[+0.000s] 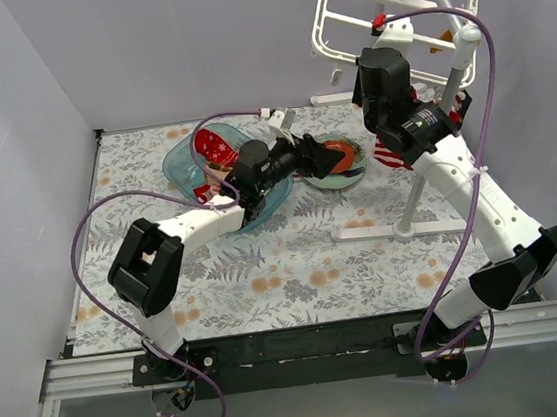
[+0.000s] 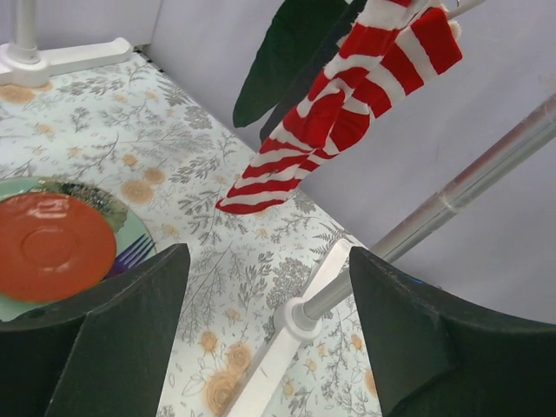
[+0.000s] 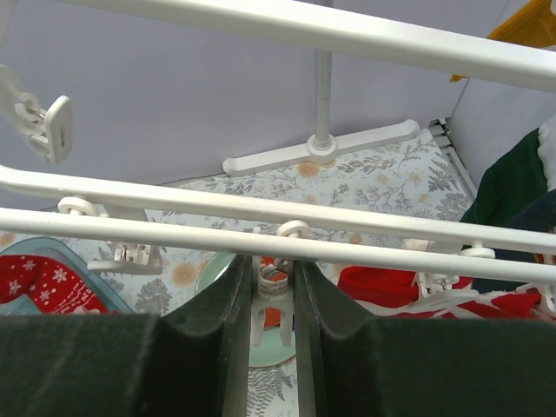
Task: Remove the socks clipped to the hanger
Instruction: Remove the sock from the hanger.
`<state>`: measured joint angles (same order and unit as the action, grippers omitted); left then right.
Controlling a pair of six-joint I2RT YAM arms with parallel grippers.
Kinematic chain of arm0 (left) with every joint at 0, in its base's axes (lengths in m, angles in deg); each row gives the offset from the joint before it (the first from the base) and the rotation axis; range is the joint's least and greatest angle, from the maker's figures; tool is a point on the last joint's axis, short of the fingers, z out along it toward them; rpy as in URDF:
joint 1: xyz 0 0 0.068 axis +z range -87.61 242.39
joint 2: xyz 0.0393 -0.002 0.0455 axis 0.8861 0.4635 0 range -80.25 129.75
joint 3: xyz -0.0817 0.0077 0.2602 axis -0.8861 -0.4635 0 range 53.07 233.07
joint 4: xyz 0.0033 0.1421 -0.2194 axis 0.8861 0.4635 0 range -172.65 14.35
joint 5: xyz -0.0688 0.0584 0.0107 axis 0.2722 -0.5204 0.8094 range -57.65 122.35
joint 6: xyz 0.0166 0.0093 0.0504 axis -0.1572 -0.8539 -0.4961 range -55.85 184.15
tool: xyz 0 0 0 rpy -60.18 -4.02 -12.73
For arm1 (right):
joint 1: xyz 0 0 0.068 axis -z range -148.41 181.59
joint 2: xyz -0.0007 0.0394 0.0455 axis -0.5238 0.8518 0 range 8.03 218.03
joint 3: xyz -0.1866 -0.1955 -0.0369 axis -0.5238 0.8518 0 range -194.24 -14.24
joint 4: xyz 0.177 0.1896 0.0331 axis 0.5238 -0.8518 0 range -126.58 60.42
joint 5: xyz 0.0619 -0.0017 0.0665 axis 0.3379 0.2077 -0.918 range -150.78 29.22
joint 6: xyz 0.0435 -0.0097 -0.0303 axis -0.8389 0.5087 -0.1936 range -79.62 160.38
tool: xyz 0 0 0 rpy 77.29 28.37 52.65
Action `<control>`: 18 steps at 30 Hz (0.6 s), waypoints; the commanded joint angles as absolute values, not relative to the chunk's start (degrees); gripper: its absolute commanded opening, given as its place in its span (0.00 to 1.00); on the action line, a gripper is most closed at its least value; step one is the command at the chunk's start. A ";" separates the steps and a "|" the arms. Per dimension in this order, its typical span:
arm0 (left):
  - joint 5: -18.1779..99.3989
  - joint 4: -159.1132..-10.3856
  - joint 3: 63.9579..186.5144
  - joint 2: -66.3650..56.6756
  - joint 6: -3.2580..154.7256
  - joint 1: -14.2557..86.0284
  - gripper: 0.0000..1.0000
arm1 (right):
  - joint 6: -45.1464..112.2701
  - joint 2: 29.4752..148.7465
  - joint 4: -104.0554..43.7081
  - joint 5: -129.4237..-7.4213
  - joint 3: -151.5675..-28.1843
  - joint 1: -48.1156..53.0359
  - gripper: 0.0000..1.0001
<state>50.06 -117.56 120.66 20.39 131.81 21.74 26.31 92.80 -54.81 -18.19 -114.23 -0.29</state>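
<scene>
left gripper: jaws wide apart, nothing between them
right gripper: jaws narrow, closed on a white clip
clip: hangs from a ring under the bars, straight between the right jaws
hanger: its white bars run across just above the right jaws
striped socks: red and white pair, hanging ahead of and above the left jaws, toes down, clear of the table
dark sock: hangs just behind the striped pair, farther from the left jaws
red sock: below the bars, right of the right jaws
snowflake sock: red with white flakes, lying in the blue tub, low and left of the right jaws
plate: on the table left of the left jaws, carrying an orange saucer
pole: grey, slanting up to the right from between the left jaws
</scene>
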 commanded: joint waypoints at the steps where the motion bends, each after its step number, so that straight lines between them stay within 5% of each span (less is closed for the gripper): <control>1: 54.14 -123.78 126.97 24.76 131.04 21.08 0.75 | 24.21 92.93 -57.61 -23.42 -117.16 -0.58 0.01; 18: 59.16 -123.87 146.22 41.82 133.32 18.00 0.77 | 22.53 93.02 -59.02 -27.56 -118.21 -0.58 0.01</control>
